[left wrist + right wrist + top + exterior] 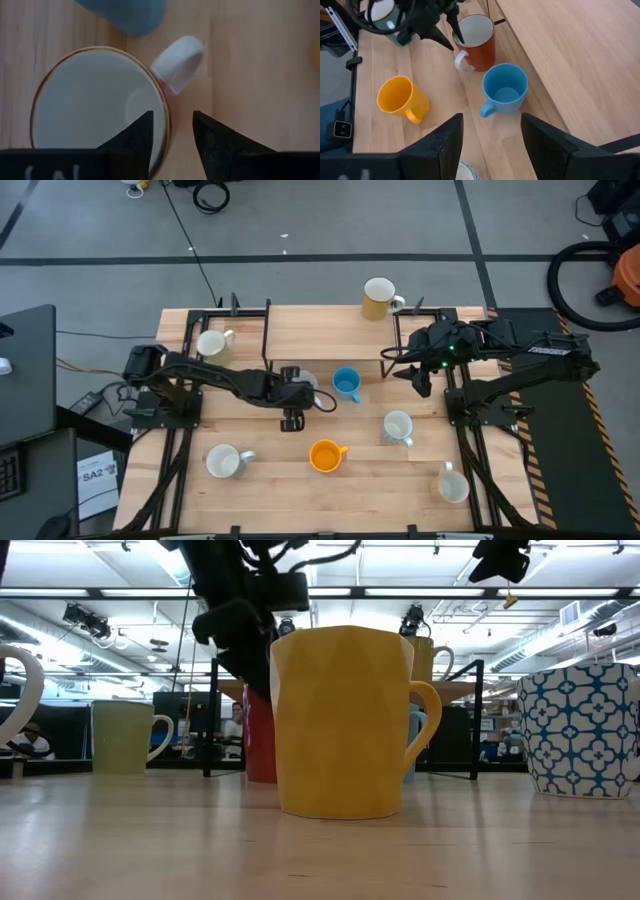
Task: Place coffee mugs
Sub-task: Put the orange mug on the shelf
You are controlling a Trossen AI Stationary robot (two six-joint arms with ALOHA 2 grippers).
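A red-orange mug [481, 50] with a white inside [95, 100] and a white handle [179, 62] stands upright on the wooden table, near its middle. My left gripper [172, 132] hangs open over it, pointing steeply down. One finger is above the inside and the other outside the wall, beside the handle; I see no touch. A blue mug [346, 383] stands just to its right, and an orange-yellow mug [325, 455] nearer the front edge. My right gripper [492, 145] waits open, raised above the table's right side.
White mugs stand right of centre and at the front right, a grey-green one at the front left [222, 462] and a yellow-green one at the far left [212, 343]. A tan mug [378, 298] sits at the far edge. Black frame rails [268, 330] run beside both arm bases.
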